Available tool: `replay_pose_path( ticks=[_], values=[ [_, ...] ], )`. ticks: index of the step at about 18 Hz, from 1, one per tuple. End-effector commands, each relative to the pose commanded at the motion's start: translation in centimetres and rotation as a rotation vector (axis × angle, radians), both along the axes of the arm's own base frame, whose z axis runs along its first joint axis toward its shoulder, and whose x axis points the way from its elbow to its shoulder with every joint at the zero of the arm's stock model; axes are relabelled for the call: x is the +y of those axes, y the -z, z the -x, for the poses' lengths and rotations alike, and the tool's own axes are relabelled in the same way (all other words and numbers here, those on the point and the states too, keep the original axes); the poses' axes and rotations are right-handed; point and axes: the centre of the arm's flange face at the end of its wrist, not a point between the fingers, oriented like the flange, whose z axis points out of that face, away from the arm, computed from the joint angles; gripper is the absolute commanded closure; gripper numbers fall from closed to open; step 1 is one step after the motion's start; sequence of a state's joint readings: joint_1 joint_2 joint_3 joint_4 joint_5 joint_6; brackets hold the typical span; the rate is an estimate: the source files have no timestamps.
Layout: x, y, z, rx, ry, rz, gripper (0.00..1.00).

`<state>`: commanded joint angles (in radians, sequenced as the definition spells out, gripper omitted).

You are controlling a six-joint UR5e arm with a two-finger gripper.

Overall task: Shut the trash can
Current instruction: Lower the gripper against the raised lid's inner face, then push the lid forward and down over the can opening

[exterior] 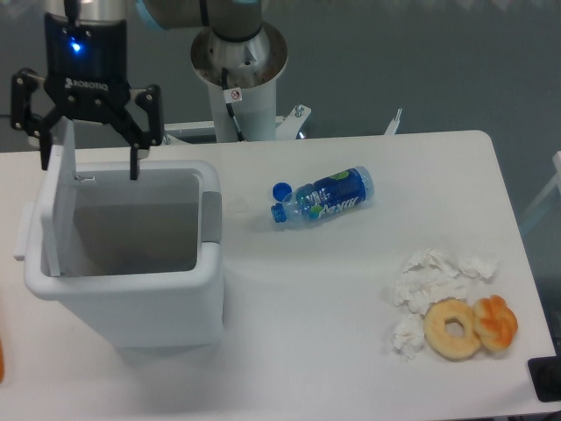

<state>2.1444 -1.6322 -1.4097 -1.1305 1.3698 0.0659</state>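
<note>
The trash can (131, 298) is a large white boxy bin at the left of the table, with a grey latch tab (211, 216) on its right rim. Its hinged lid (60, 206) stands nearly upright along the left rim, and the bin's inside shows. My gripper (88, 162) hangs open over the bin's back left corner. Its fingers straddle the lid's top edge, the left fingertip (44, 163) outside the lid and the right fingertip (134, 174) over the bin's mouth.
A blue plastic bottle (329, 196) lies on its side mid-table, its loose blue cap (281, 190) beside it. Crumpled white tissues (429, 281), a doughnut (453, 328) and an orange pastry (496, 322) lie at the right front. The robot's base column (238, 79) stands behind the table.
</note>
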Motion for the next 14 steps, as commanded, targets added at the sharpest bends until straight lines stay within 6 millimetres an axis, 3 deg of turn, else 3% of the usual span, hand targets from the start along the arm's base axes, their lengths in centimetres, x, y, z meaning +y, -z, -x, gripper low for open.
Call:
replay_pose_path(
  ticks=[6, 14],
  values=[
    [-0.5, 0.3, 1.4, 0.01, -0.004, 0.013, 0.0],
    [-0.9, 2.2, 2.6, 0.02, 0.015, 0.049, 0.0]
  ],
)
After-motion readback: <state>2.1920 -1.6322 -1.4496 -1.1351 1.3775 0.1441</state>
